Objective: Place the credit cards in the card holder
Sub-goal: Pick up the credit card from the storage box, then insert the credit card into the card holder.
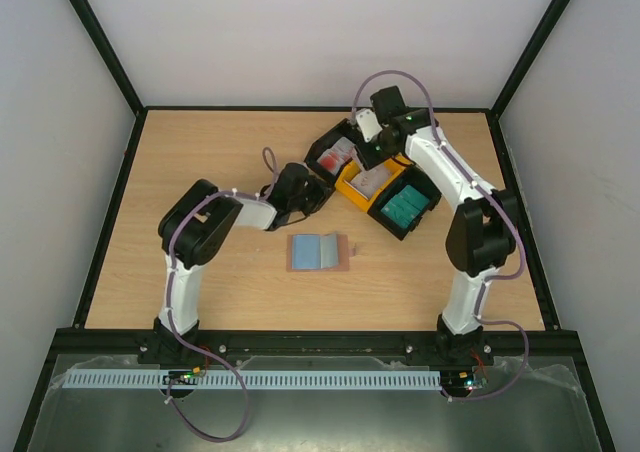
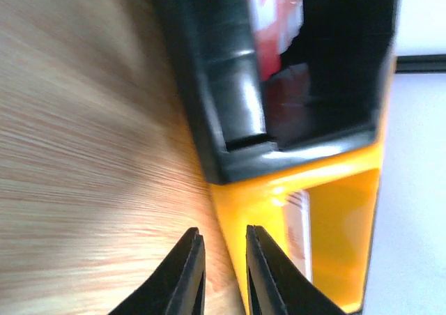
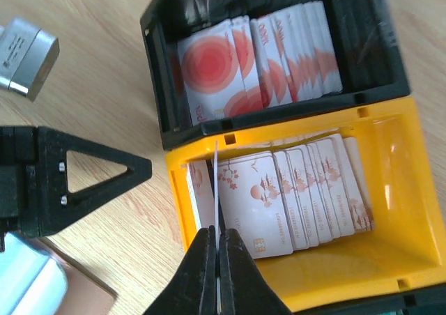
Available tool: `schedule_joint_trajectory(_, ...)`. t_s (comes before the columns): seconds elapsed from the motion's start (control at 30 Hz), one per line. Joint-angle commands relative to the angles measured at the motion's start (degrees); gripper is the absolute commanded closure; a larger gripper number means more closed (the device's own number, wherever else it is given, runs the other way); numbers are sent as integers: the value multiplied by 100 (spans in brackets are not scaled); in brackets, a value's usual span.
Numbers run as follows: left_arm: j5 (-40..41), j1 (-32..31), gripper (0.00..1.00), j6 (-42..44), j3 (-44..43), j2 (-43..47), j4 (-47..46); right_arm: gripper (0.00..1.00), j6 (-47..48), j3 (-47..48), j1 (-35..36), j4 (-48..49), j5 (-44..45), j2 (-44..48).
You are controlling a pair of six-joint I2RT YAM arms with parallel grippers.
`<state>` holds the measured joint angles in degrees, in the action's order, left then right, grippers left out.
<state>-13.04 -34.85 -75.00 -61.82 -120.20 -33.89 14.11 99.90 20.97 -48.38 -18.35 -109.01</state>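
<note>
The card holder [image 1: 318, 252] lies open on the table, blue-grey inner faces up; its corner shows in the right wrist view [image 3: 42, 290]. My right gripper [image 3: 218, 235] is shut on a pale credit card [image 3: 217, 179], seen edge-on, upright over the left end of the yellow tray [image 3: 390, 259]. More pale cards [image 3: 306, 189] stand in that tray. Red-and-white cards [image 3: 258, 64] fill a black tray [image 3: 155, 85]. Teal cards [image 1: 405, 209] lie in another black tray. My left gripper [image 2: 221, 240] is slightly open and empty, its tips beside the yellow tray's outer wall [image 2: 240, 196].
The three trays sit joined in a diagonal row at the back centre [image 1: 372, 180]. The left gripper's finger [image 3: 83, 175] lies just left of the yellow tray. A grey metal block [image 3: 24, 64] shows at the far left. Black frame rails edge the table.
</note>
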Motion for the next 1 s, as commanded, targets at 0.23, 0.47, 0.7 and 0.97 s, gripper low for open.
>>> schedule_joint_trajectory(0.23,381,3,49,1454,707,2228,1550,98,-3116,-2064,86,2231,-1116,2068)
schedule_joint_trajectory(0.47,177,29,33,1886,1670,3582,2392,98,-5893,-4386,227,4239,-1977,3515)
schedule_joint_trajectory(0.7,-426,53,28,1858,2419,4448,2550,98,-8281,-5990,819,5477,-1839,4050)
schedule_joint_trajectory(0.97,-195,-44,37,2043,2639,4632,3182,98,-7502,-6341,1566,5728,-1390,3325)
